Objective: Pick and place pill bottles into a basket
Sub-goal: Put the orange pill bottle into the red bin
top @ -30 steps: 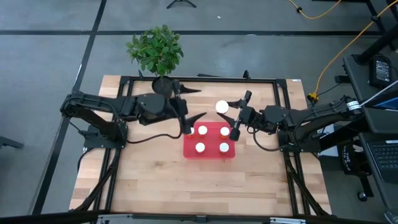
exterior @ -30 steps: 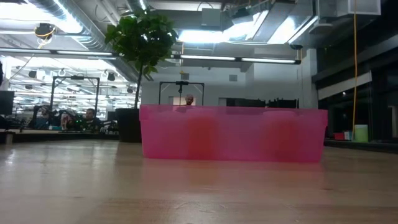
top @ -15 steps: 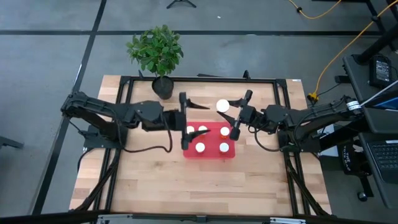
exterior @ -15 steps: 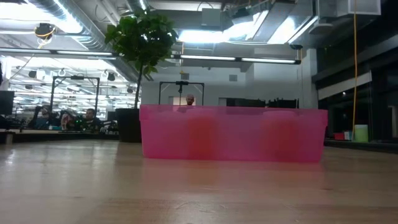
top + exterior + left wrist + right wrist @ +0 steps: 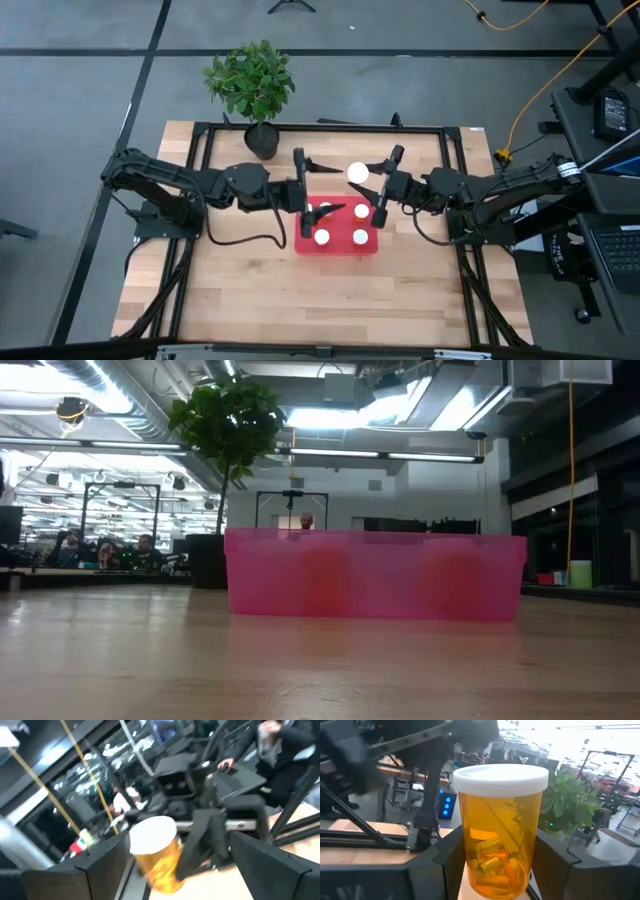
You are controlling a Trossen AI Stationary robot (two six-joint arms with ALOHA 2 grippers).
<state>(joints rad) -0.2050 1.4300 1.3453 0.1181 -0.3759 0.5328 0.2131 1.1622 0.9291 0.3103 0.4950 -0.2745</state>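
The basket, a red tray (image 5: 340, 246) (image 5: 375, 575), lies mid-table with several white-capped pill bottles (image 5: 359, 237) standing in it. My right gripper (image 5: 368, 180) is shut on one more pill bottle (image 5: 357, 172) (image 5: 497, 830), held up just beyond the tray's far edge. My left gripper (image 5: 322, 185) hovers open over the tray's far left part. Its fingers point level toward that held bottle (image 5: 155, 850), which sits a little way beyond them. Neither gripper appears in the low view. My right gripper pinches the lower part of the bottle's orange body (image 5: 470, 870) between its two fingers (image 5: 435, 865), one on each side. The fingers come level from the table's right. The bottle stands upright, cap up, lifted clear of the table and the tray.
A potted plant (image 5: 252, 85) stands at the table's far left, also behind the tray (image 5: 230, 420). Black frame rails (image 5: 320, 127) run around the table. Bare wood (image 5: 320, 300) stretches toward the near edge. People sit in the room beyond (image 5: 145, 545).
My left gripper has moved toward the table's right, out over the tray and toward the bottle in my right gripper. Its wrist has turned, so the fingers now point at that bottle. My right gripper and its bottle have kept still.
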